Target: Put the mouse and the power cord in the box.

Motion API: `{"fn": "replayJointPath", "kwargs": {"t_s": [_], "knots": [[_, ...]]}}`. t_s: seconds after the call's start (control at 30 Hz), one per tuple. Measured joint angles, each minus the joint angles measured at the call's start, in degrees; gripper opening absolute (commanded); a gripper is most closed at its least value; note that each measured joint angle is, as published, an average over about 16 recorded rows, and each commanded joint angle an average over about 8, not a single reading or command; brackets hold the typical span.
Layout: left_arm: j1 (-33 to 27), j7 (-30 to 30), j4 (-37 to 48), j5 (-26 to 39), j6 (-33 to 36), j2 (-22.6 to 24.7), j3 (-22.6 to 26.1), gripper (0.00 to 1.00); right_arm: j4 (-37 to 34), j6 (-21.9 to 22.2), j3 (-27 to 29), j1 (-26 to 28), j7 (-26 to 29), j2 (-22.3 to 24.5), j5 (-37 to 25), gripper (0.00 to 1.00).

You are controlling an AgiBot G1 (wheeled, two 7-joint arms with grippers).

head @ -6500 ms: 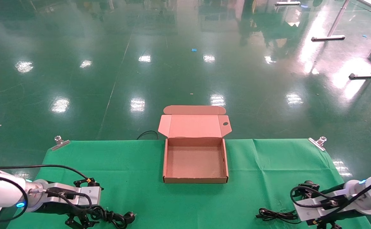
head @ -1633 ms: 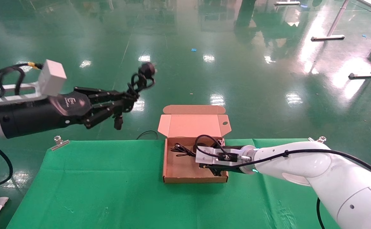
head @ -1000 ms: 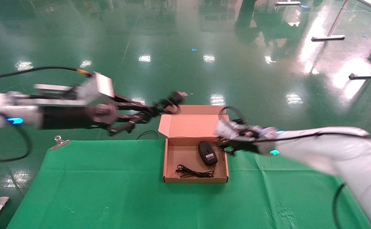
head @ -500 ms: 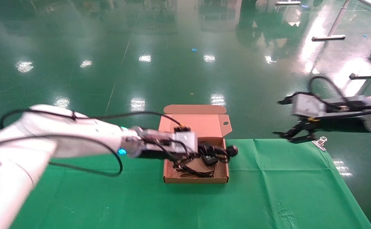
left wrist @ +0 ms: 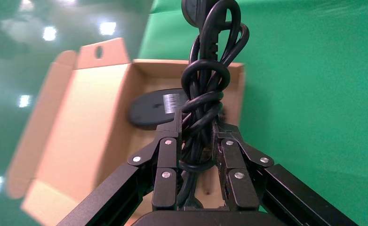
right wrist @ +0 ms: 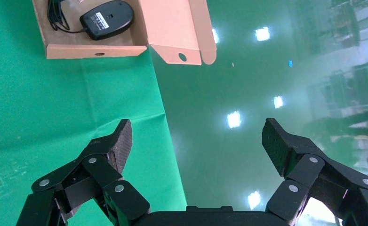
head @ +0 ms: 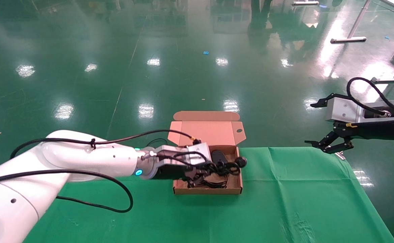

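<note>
We count one box (head: 207,190), one mouse (head: 218,156) and one power cord (head: 222,167). The box sits open on the green cloth (head: 284,202), its flap lid (head: 205,133) standing at the far side with a single small round hole. The mouse lies inside the box toward the lid, its pale label patch showing; we cannot read any print on it. Our left gripper (left wrist: 197,141) hangs over the box, clenched on the knotted power cord, whose round plug (head: 240,161) pokes past the box's right wall. Our right gripper (right wrist: 196,141) is well to the right of the box, raised, fingers spread wide and empty.
</note>
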Motion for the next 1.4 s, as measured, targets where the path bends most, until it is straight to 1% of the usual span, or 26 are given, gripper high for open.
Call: {"fn": "replayJointPath", "kwargs": {"t_s": [0.13, 0.17, 0.4, 0.43, 0.63, 0.87, 1.07, 1.4], "knots": [[-0.41, -1.68, -0.65, -1.23, -2.91, -0.06, 1.99, 0.01, 1.34, 0.32, -0.07, -0.28, 0.85, 0.5, -0.1, 1.0], [-0.5, -1.84, -0.86, -1.52, -3.61, -0.06, 2.41, 0.08, 1.65, 0.38, -0.09, -0.34, 1.03, 0.63, -0.12, 1.0], [-0.82, -1.97, -1.74, -3.11, -6.83, -0.08, 4.17, 0.95, 3.14, 0.66, -0.16, -0.61, 1.91, 1.23, -0.23, 1.0], [-0.84, -1.95, -1.79, -3.24, -7.04, -0.08, 4.29, 1.0, 3.25, 0.67, -0.16, -0.63, 1.97, 1.28, -0.24, 1.0], [-0.78, -1.95, -2.01, -3.62, -7.27, -0.19, 4.38, 1.0, 3.47, 0.7, -0.16, -0.68, 2.09, 1.37, -0.24, 1.0], [0.45, -2.68, -3.76, -4.91, -5.2, -1.93, 2.51, 1.0, 5.01, 0.04, 1.28, -2.2, 3.28, 1.71, 0.71, 1.0], [2.79, -4.03, -7.27, -7.65, -1.96, -5.16, -0.58, 1.0, 8.57, -1.49, 4.27, -5.34, 5.93, 2.66, 2.7, 1.0], [7.97, -7.02, -15.12, -13.81, 5.14, -12.34, -7.39, 1.0, 17.17, -5.16, 11.48, -12.86, 12.33, 4.99, 7.49, 1.0]]}}
